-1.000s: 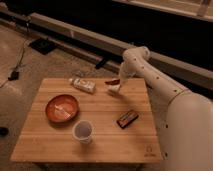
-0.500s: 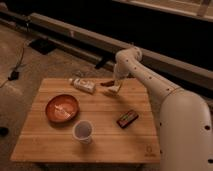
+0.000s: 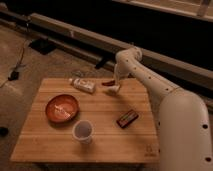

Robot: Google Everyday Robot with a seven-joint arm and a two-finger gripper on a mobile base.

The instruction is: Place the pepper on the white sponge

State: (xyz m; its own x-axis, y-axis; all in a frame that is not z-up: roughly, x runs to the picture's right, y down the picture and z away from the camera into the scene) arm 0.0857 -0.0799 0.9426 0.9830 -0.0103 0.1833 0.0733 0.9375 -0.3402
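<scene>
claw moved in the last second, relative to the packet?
Yes. The claw has shifted left along the table's far edge, toward the pale packet, and now sits just above the white sponge, holding the pepper.

Gripper (image 3: pixel 116 82) at table's (image 3: pixel 100 145) far edge — over white sponge (image 3: pixel 113 90), pepper (image 3: pixel 107 83) held in it.

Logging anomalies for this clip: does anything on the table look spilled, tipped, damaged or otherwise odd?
Nothing stands out. The white cup is upright, with no spill visible on the table. The pepper is held in the gripper, above the table near the white sponge.
</scene>
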